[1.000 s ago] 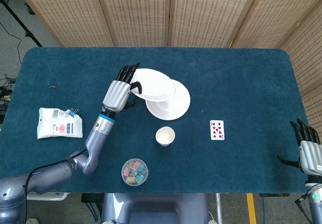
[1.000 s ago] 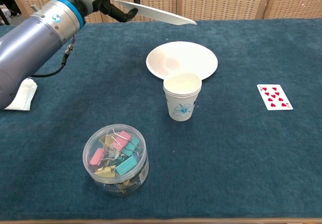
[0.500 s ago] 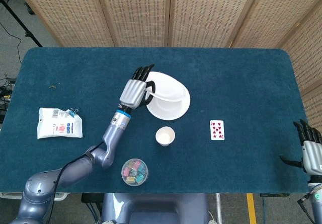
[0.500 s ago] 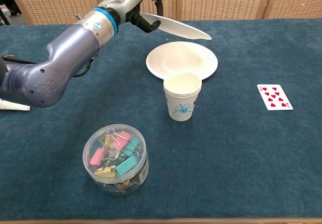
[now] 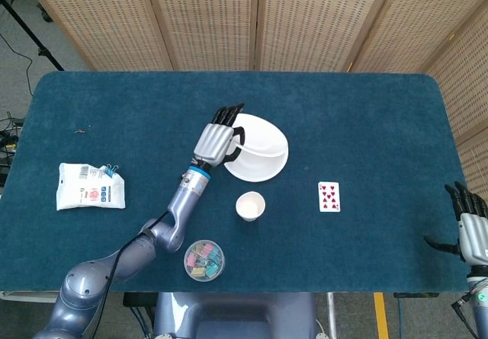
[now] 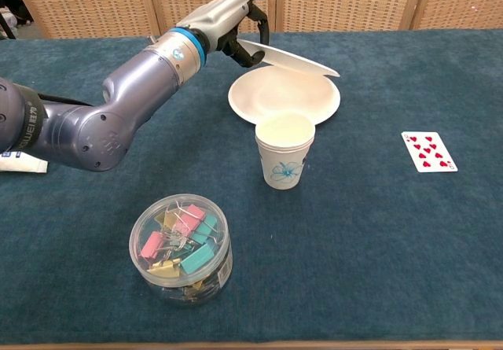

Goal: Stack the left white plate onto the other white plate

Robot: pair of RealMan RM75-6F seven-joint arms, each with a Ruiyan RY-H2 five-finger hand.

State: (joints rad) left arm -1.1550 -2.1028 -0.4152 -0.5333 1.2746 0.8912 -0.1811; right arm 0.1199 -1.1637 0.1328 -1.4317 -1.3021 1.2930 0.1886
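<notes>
My left hand (image 5: 219,139) (image 6: 236,21) grips the left rim of a white plate (image 5: 263,133) (image 6: 292,58). That plate hangs tilted, its right edge low, directly over the other white plate (image 5: 252,171) (image 6: 271,102), which lies flat on the blue table. Whether the two plates touch at the right edge I cannot tell. My right hand (image 5: 469,228) rests at the table's right front corner in the head view, fingers spread, holding nothing.
A paper cup (image 5: 250,206) (image 6: 284,150) stands just in front of the lower plate. A clear tub of binder clips (image 5: 203,259) (image 6: 181,247) sits near the front edge. A playing card (image 5: 329,196) (image 6: 428,151) lies to the right, a white packet (image 5: 89,186) far left.
My left hand has carried the plate rightward and down, from left of the lower plate to directly over it. The right hand has barely moved.
</notes>
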